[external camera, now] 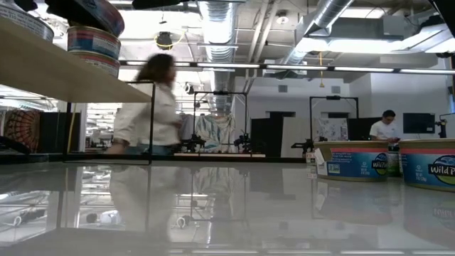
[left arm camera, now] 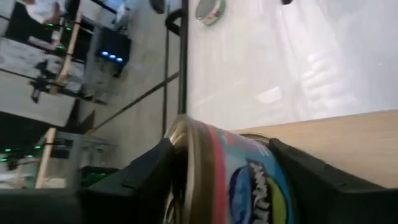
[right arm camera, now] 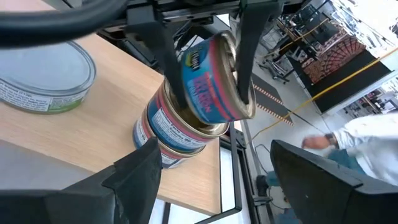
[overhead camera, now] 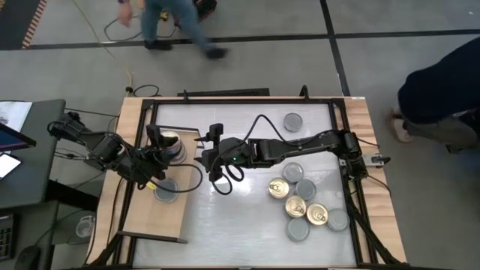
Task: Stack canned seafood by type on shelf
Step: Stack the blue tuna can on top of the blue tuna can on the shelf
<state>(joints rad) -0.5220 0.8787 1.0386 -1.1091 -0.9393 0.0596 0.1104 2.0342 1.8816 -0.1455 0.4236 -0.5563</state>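
On the shelf [overhead camera: 157,217], tilted gold-topped tin [right arm camera: 211,78] between left tool's [right arm camera: 205,68] fingers, atop tin stack [right arm camera: 174,134].

I saw the shelf [overhead camera: 154,221] at table's left, a stack of tins [right arm camera: 177,134] on it with a tilted tin [right arm camera: 211,78] on top, a single tin [overhead camera: 165,192] beside; loose tins cluster [overhead camera: 304,206] right, one tin [overhead camera: 292,121] behind.
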